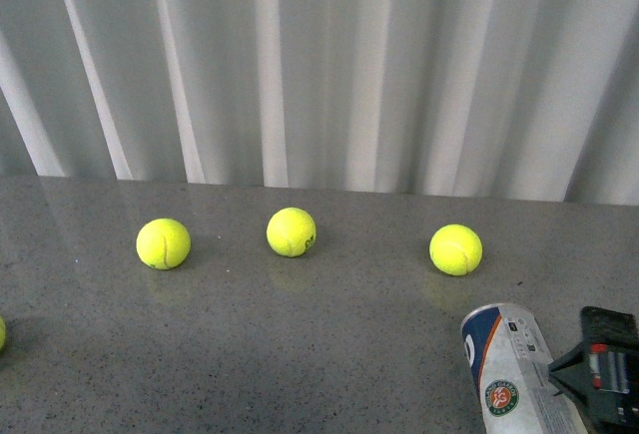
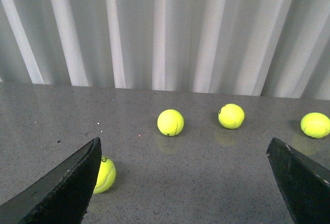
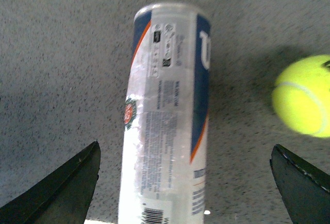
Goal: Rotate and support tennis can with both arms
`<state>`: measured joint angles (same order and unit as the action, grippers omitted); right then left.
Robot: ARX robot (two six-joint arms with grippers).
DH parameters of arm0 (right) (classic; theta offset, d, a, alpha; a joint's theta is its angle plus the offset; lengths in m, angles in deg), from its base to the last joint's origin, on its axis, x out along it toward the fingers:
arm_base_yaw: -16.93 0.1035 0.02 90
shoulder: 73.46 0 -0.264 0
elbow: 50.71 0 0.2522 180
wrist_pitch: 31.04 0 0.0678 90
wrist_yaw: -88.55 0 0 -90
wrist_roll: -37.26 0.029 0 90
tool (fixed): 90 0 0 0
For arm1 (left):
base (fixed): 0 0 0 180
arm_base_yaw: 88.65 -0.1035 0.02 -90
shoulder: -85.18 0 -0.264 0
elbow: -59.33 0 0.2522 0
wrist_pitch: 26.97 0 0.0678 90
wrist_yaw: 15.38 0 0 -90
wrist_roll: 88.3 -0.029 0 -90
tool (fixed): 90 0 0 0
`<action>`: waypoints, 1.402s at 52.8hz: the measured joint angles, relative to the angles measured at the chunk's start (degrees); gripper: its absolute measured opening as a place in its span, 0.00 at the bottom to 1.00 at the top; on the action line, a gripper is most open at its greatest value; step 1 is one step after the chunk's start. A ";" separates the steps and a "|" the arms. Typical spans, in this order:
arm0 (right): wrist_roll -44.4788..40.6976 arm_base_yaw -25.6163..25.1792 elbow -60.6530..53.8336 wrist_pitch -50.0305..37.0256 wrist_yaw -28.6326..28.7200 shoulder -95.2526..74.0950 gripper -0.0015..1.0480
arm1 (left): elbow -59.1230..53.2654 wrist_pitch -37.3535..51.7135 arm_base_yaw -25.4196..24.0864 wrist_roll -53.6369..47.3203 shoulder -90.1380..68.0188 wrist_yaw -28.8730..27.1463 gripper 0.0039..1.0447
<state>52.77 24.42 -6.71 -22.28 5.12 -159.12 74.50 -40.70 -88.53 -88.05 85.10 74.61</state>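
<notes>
**A:** Front view first: where is the tennis can (image 1: 514, 374)?

**B:** It seems to lie on its side on the speckled grey counter (image 1: 300, 354), just beside the right fingers (image 1: 609, 394). I can't tell from here whether they touch. Fuzzy yellow-green tennis balls (image 1: 291, 231) sit well beyond them, before a pleated white curtain (image 1: 319, 65).

**A:** And the left wrist view?

**B:** The left fingers (image 2: 62, 193) are spread wide, with only bare counter between them. One ball (image 2: 104, 175) sits just beside a fingertip and the others are further ahead. The can isn't in this view.

**A:** The right wrist view?

**B:** The right fingers (image 3: 67, 188) are also spread wide. The can (image 3: 170, 131) lies between them, apart from both. A ball (image 3: 304, 100) sits ahead of one finger.

**A:** So how should the grip go?

**B:** I'd close evenly on the labelled body. It's a smooth, glossy cylinder with an opaque printed surface, so it will probably roll or slip if pinched off-centre, and its thin wall may flex. Use moderate pressure. Then I'd bring the left fingers to the free end for support before turning it, keeping clear of that nearby ball.
</notes>
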 joint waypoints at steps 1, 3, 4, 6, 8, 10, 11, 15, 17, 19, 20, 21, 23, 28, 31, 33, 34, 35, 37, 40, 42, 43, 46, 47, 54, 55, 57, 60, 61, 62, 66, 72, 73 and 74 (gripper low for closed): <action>0.33 0.13 0.31 0.11 0.00 -0.57 0.93 | 0.00 0.00 0.00 0.00 0.00 0.00 0.94; 1.16 0.55 1.49 0.46 0.02 -2.49 0.93 | 0.00 0.00 0.00 0.00 0.00 0.00 0.94; 1.29 0.59 1.77 0.50 0.02 -2.97 0.93 | 0.00 0.00 0.00 0.00 0.00 0.00 0.94; 1.92 0.85 2.69 0.52 -0.04 -4.61 0.93 | -0.02 0.00 0.00 0.00 0.00 0.00 0.94; 2.45 1.03 3.37 0.55 -0.44 -5.97 0.93 | 0.00 0.00 0.00 0.00 0.00 0.00 0.94; 2.97 1.22 3.85 0.76 -0.37 -6.95 0.93 | 0.00 0.00 0.00 0.00 0.00 0.00 0.94; 3.21 1.33 4.13 0.79 -0.33 -7.61 0.93 | 0.00 0.00 0.00 0.00 0.00 0.00 0.94; 3.78 1.77 5.20 0.72 0.07 -9.31 0.93 | 0.00 0.00 0.00 0.00 0.00 0.00 0.94; 3.80 1.97 5.68 0.72 0.44 -9.99 0.93 | 0.00 0.00 0.00 0.00 0.00 0.00 0.94; 3.80 2.16 6.23 0.68 0.44 -10.78 0.93 | 0.00 0.00 0.00 0.00 0.00 0.00 0.94; 3.78 2.27 6.60 0.59 0.28 -11.39 0.93 | 0.00 0.00 0.00 0.00 0.00 0.00 0.94; 3.78 2.38 6.91 0.46 -0.07 -11.87 0.93 | 0.00 0.00 0.00 0.00 0.00 0.00 0.94; 3.80 2.60 7.56 0.33 -0.37 -12.96 0.93 | -0.02 0.00 0.00 0.00 0.00 0.00 0.94; 3.78 2.71 8.55 0.24 -0.42 -14.86 0.93 | 0.00 0.00 0.00 0.00 0.00 0.00 0.94; 3.80 2.82 9.57 0.24 -0.52 -17.07 0.93 | 0.00 0.00 0.00 0.00 0.00 0.00 0.94; 3.80 2.91 10.32 0.24 -0.57 -18.58 0.93 | 0.00 0.00 0.00 0.00 0.00 0.00 0.94; 3.80 2.95 10.69 0.24 -0.83 -19.37 0.93 | 0.00 0.00 0.00 0.00 0.00 0.00 0.94; 3.80 2.97 10.91 0.22 -1.05 -19.80 0.93 | 0.00 0.00 0.00 0.00 0.00 0.00 0.94; 3.80 3.06 11.43 0.04 -1.64 -21.07 0.93 | 0.00 0.00 0.00 0.00 0.00 0.00 0.94; 3.78 3.13 12.13 -0.24 -1.79 -22.80 0.93 | 0.00 0.00 0.00 0.00 0.00 0.00 0.94; 3.63 3.21 12.87 -0.33 -1.81 -24.37 0.93 | 0.00 0.00 0.00 0.00 0.00 0.00 0.94; 3.58 3.26 13.05 -0.44 -1.79 -24.72 0.93 | 0.00 0.00 0.00 0.00 0.00 0.00 0.94; 3.15 3.41 13.55 -0.94 -1.66 -26.01 0.91 | -0.02 0.00 0.00 0.00 0.00 0.00 0.94; 2.64 3.48 13.90 -0.96 -1.84 -26.53 0.88 | 0.00 0.00 0.00 0.00 0.00 0.00 0.94; -0.96 4.15 14.05 -3.52 -1.33 -27.02 0.73 | -0.02 0.00 0.00 0.00 0.00 0.00 0.94; -1.73 4.28 13.92 -4.26 -0.90 -26.80 0.70 | -0.02 0.00 0.00 0.00 0.00 0.00 0.94; -3.50 4.59 13.55 -5.70 -0.42 -26.27 0.65 | -0.02 0.00 0.00 0.00 0.00 0.00 0.94; -6.84 5.07 12.96 -7.45 0.20 -25.22 0.59 | 0.00 0.00 0.00 0.00 0.00 0.00 0.94; -8.59 5.33 12.76 -8.11 0.39 -24.57 0.57 | 0.00 0.00 0.00 0.00 0.00 0.00 0.94; -9.49 5.46 12.72 -8.48 0.50 -24.28 0.56 | 0.00 0.00 0.00 0.00 0.00 0.00 0.94; -15.93 6.40 12.66 -10.43 1.42 -22.16 0.48 | 0.00 0.00 0.00 0.00 0.00 0.00 0.94; -28.20 8.04 13.77 -11.78 3.37 -19.58 0.36 | -0.02 0.00 0.00 0.00 0.00 0.00 0.94; -29.66 8.24 14.01 -11.78 3.56 -19.47 0.35 | 0.00 0.00 0.00 0.00 0.00 0.00 0.94; -31.28 8.46 14.29 -11.76 3.76 -19.39 0.33 | -0.02 0.00 0.00 0.00 0.00 -0.02 0.94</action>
<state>21.49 32.88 7.59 -34.04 8.88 -178.51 74.48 -40.70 -88.53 -88.05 85.10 74.58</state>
